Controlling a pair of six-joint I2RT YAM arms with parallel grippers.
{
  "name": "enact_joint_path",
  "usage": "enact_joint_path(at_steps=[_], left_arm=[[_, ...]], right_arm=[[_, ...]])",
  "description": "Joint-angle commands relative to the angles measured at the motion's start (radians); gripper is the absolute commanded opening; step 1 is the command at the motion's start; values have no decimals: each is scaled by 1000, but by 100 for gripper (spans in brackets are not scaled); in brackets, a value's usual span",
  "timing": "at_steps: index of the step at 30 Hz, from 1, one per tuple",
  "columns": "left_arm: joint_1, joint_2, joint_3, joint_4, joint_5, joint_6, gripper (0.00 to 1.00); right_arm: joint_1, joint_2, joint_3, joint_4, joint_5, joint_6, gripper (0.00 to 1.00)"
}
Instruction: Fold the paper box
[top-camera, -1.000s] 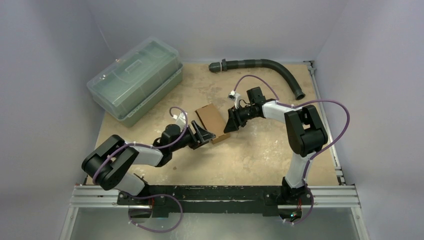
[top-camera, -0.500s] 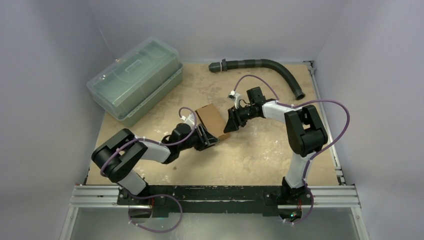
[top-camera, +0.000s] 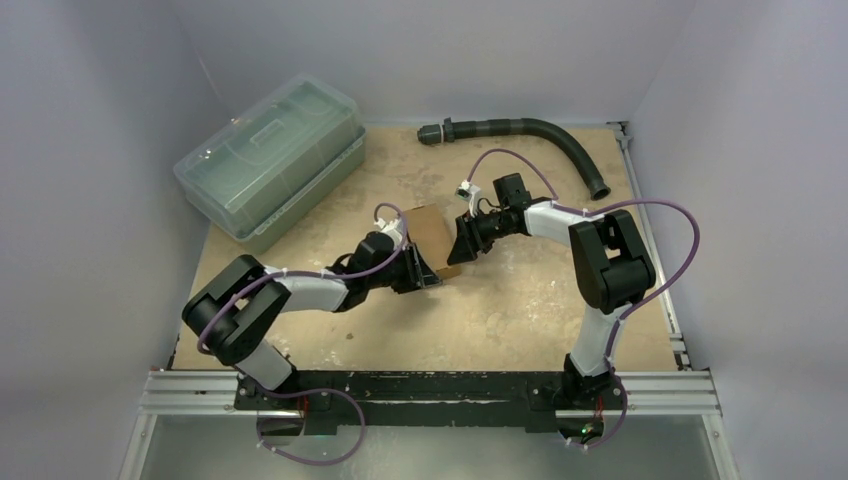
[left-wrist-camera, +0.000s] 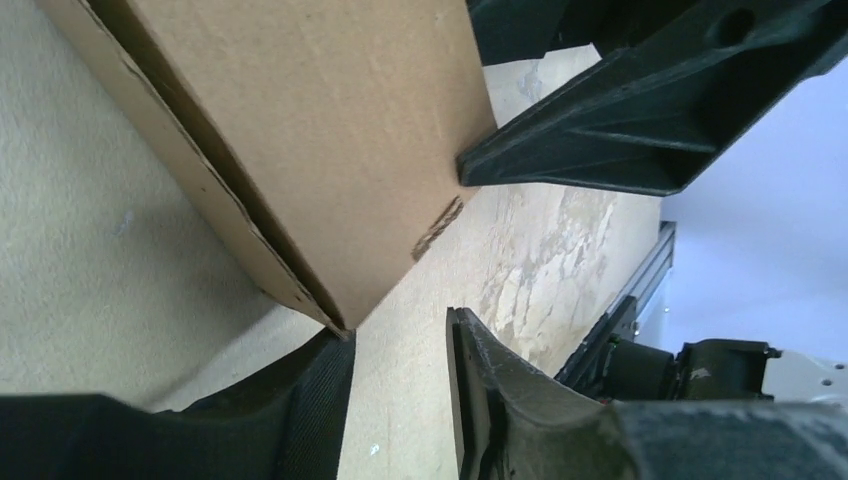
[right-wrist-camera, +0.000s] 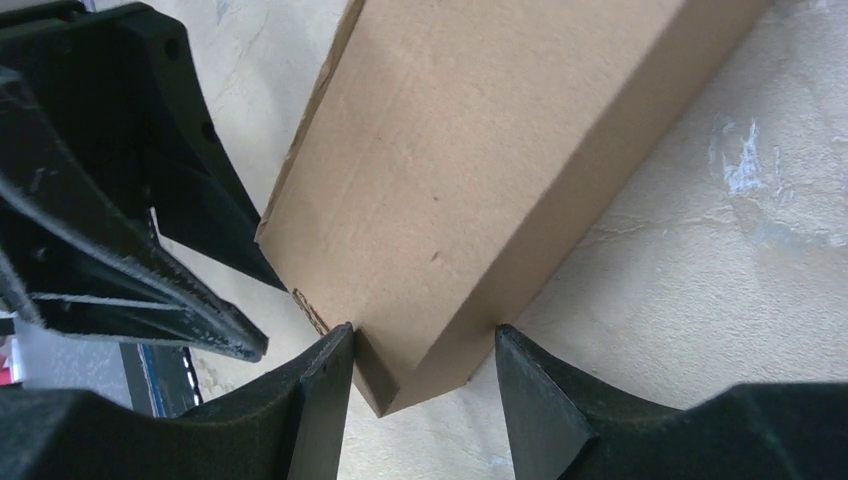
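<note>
- The paper box (top-camera: 428, 228) stood near the middle of the table (top-camera: 520, 300), between the two grippers and well apart from the plastic bin (top-camera: 270, 160). It already had the form of a carton rather than a flat sheet.
- The right gripper (right-wrist-camera: 425, 385) grasped one corner of the box, with a finger on either side of its narrow wall.
- The left gripper (left-wrist-camera: 400, 385) was partly parted and held nothing. The box's near corner touched the tip of one finger (left-wrist-camera: 312, 405), and bare table showed between the jaws.
- By my judgement, the right arm was steadying the carton while the left came in to work its near end.
- A small brown tab (top-camera: 447, 272) lay at that end. From above I could not tell whether it was a flap joined to the box.
- The next move called for setting the left jaws on the cardboard edge rather than beside it. They would then need to press or pinch without dragging the box out of the right gripper's hold.
- Compared with a second earlier, the left arm had reached forward to the box and its jaws had narrowed.
- The right arm was in the same place, and the box looked narrower from above.
</note>
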Motion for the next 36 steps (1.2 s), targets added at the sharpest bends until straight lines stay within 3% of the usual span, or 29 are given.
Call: enact_joint_path(at_steps=[1,6,11,14,28,30,36], left_arm=[[1,-85,109,-167,15,212,39],[1,-155,107,-337,-12,276,37],[1,-213,115,-440,-131,283,19],[0,-204,146,-481,-169,288,14],[3,-10,282,-360,-103,290,16],[2,-88,253,-330,-131,285,19],[10,-372,185,-398,-247,313,55]], right_arm=[[20,45,-7,-33,113,-57,56],[23,49,-5,-35,116,-60,56],[26,53,-3,-36,119,-62,56],[28,51,-4,-36,121,-62,56],[29,44,-6,-38,120,-64,56],[29,41,-5,-39,116,-64,56],[29,38,3,-54,104,-72,61]])
